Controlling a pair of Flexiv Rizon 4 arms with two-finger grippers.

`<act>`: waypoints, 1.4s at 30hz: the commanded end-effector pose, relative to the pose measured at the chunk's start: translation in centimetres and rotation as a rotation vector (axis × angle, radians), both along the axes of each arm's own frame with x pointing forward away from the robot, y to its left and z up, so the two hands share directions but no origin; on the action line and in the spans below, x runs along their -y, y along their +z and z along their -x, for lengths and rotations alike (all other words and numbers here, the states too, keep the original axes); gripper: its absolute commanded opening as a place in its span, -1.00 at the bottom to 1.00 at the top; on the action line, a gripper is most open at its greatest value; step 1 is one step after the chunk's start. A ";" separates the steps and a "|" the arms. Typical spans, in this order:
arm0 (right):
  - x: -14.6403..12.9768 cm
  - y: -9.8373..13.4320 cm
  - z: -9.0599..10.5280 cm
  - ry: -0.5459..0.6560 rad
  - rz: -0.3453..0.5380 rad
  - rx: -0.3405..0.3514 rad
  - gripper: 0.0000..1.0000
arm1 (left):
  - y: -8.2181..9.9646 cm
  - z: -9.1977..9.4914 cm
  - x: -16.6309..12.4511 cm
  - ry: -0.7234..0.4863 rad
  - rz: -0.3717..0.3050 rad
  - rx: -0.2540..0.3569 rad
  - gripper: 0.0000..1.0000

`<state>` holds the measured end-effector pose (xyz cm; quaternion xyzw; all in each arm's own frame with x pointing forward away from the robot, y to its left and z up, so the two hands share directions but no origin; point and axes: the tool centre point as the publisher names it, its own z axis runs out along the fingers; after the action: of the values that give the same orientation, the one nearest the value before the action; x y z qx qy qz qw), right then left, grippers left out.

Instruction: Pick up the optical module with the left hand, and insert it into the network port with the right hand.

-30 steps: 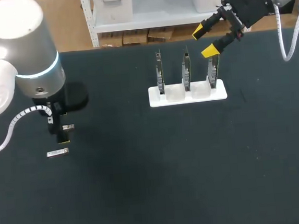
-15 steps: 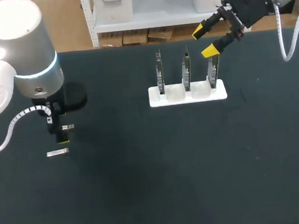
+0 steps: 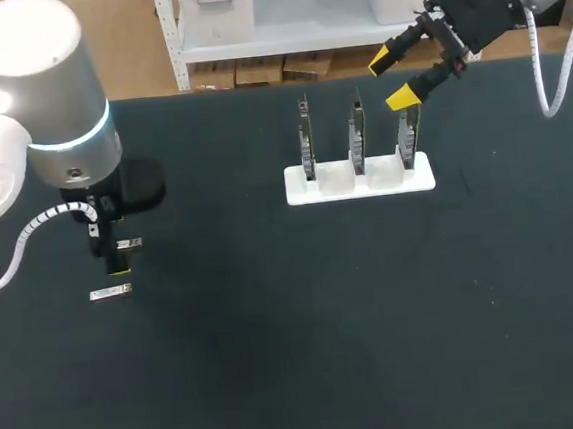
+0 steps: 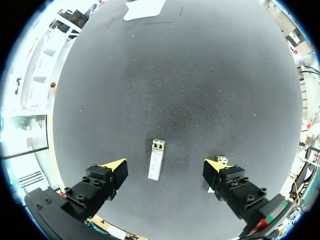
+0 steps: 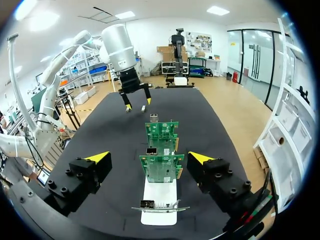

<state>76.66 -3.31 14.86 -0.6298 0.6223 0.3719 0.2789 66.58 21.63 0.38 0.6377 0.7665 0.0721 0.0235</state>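
Left pincer [image 4: 165,166] spread wide above an optical module [image 4: 156,160] on the black counter [image 4: 190,75] (a second module [image 4: 218,161] beside one finger), right pincer [image 5: 149,157] spread above upright network cards [image 5: 161,167].

Left arm [image 3: 52,115] edged a touch leftward in head view, within 1 second

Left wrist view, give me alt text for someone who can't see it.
The left hand hangs open above the black table, with a small silver optical module lying flat between its yellow-tipped fingers, untouched. A second module peeks out beside one finger.
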 end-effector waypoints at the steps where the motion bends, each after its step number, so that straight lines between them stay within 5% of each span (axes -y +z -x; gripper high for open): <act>1: 0.0 0.0 0.2 -0.003 0.000 0.003 1.00 | -0.6 -0.5 0.0 0.009 -0.003 -0.012 1.00; 42: 0.0 0.0 0.2 -0.003 0.000 0.003 1.00 | -1.7 -0.9 -2.3 0.115 -0.003 -0.063 1.00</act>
<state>76.66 -3.31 14.86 -0.6298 0.6223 0.3719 0.2789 67.21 23.98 -1.22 0.5938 0.8026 0.0566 -0.0032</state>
